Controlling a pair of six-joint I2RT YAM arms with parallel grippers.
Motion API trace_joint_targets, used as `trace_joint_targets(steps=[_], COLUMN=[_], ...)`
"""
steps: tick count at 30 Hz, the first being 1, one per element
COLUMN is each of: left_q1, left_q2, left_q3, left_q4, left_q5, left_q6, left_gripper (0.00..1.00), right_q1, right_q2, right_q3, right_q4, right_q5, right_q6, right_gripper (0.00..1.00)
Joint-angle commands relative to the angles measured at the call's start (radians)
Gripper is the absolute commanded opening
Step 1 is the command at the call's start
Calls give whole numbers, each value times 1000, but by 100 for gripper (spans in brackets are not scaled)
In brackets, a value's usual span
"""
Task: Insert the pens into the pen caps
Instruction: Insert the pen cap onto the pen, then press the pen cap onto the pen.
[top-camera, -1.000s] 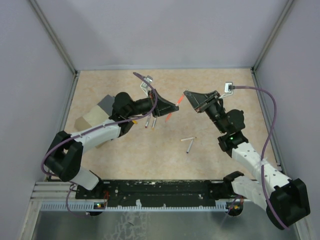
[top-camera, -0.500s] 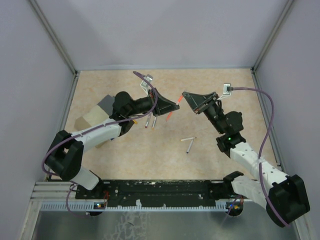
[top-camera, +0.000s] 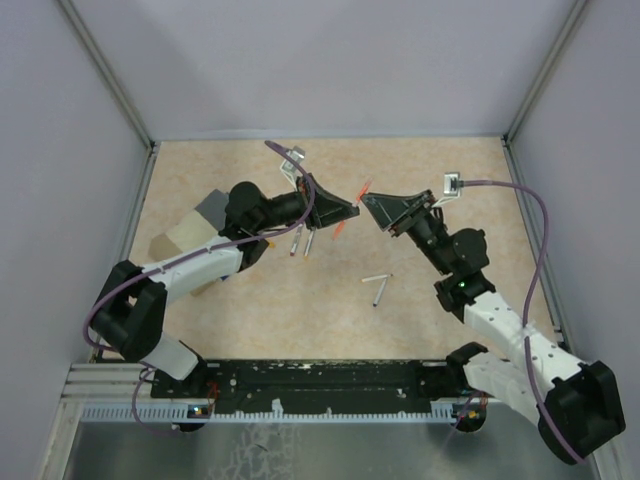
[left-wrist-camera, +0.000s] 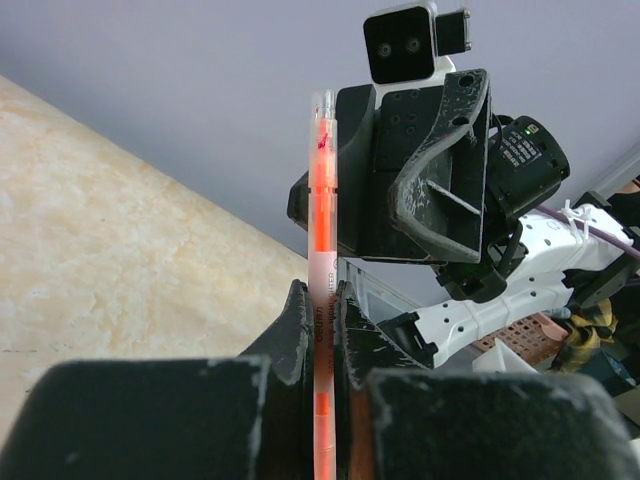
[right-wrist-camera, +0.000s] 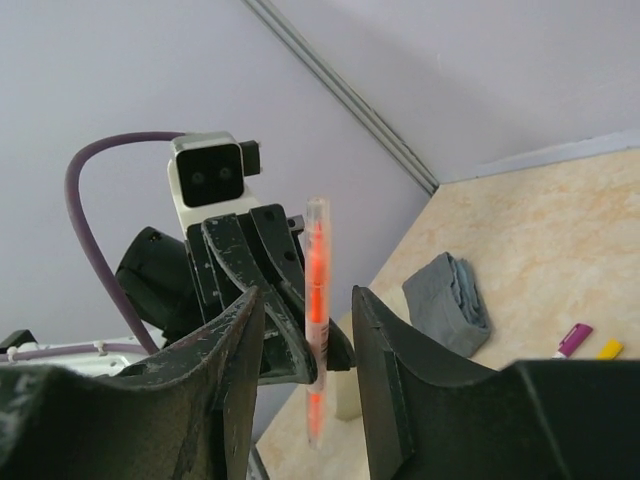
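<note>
Most of the task is judged to be outstanding. On the surface (top-camera: 450, 170), two bare pens (top-camera: 376, 285) are lying loose near the centre of the top view, and two further pens (top-camera: 307, 243) are lying left of centre, beside the left arm. The left gripper (left-wrist-camera: 322, 300) is being shown with its jaws clamped on the orange pen (left-wrist-camera: 321, 200), which is being held roughly level in mid-air. The right gripper (right-wrist-camera: 305, 310) is being shown with its jaws apart, flanking that pen without visibly touching it. Whether a cap is seated on it cannot be told. A magenta cap (right-wrist-camera: 575, 340) and a yellow cap (right-wrist-camera: 608, 348) are lying unfilled at the lower right of the right wrist view.
</note>
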Motion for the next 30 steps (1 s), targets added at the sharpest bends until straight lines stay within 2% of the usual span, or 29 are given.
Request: trace_joint_targets(steps=[1, 10, 16, 30], left_q1=[-5, -3, -4, -5], left_q2=[-10, -25, -31, -51], left_q3=[25, 16, 13, -6], left_q4=[23, -9, -22, -29], left_q5=[-8, -6, 8, 10], left_q6=[18, 51, 62, 68], left_gripper=[0, 0, 0, 0], right_q1=[11, 10, 10, 10], right_q2=[-52, -122, -98, 20], right_q3=[0, 88, 174, 293], right_q4=[-37, -291, -360, -343], right_q5=[27, 152, 159, 108], right_q6=[-46, -116, -124, -115], right_gripper=[41, 41, 41, 41])
